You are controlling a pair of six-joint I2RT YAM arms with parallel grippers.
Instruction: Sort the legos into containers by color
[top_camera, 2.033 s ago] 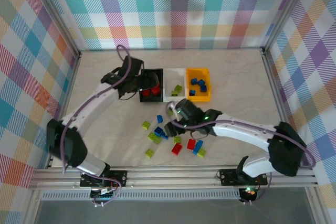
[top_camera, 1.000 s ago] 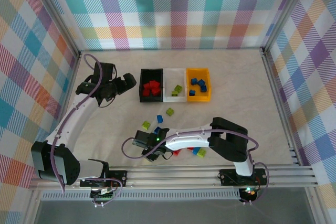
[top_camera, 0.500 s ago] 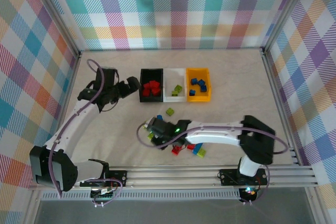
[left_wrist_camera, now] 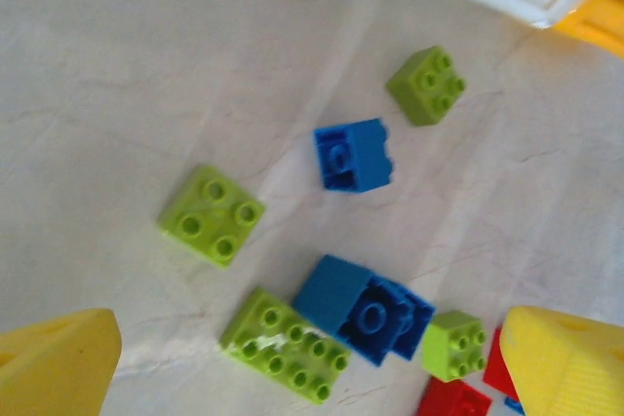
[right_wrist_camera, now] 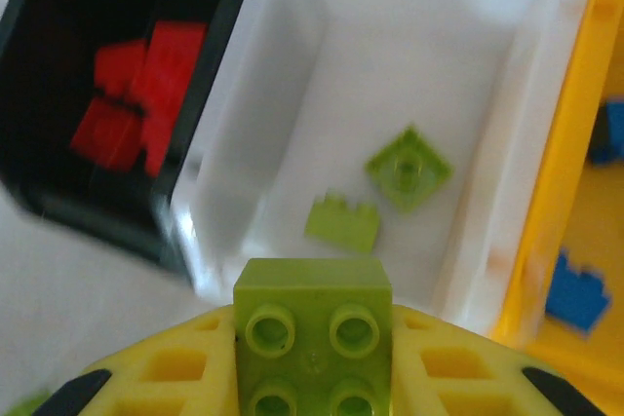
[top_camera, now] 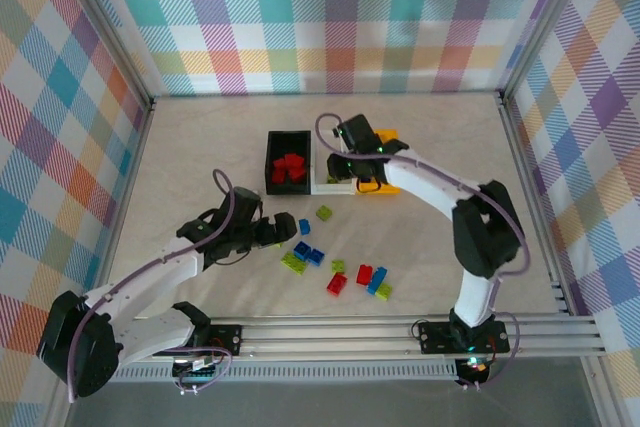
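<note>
The right jaws are clamped on a lime green brick, which seems to hang over the inside of the white bin, where two lime legos already lie. Released here, it would drop into the white bin. The left jaws hang wide apart above the loose legos.

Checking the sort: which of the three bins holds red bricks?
The black bin, leftmost of the row; the white bin holds green, the orange bin blue.
</note>
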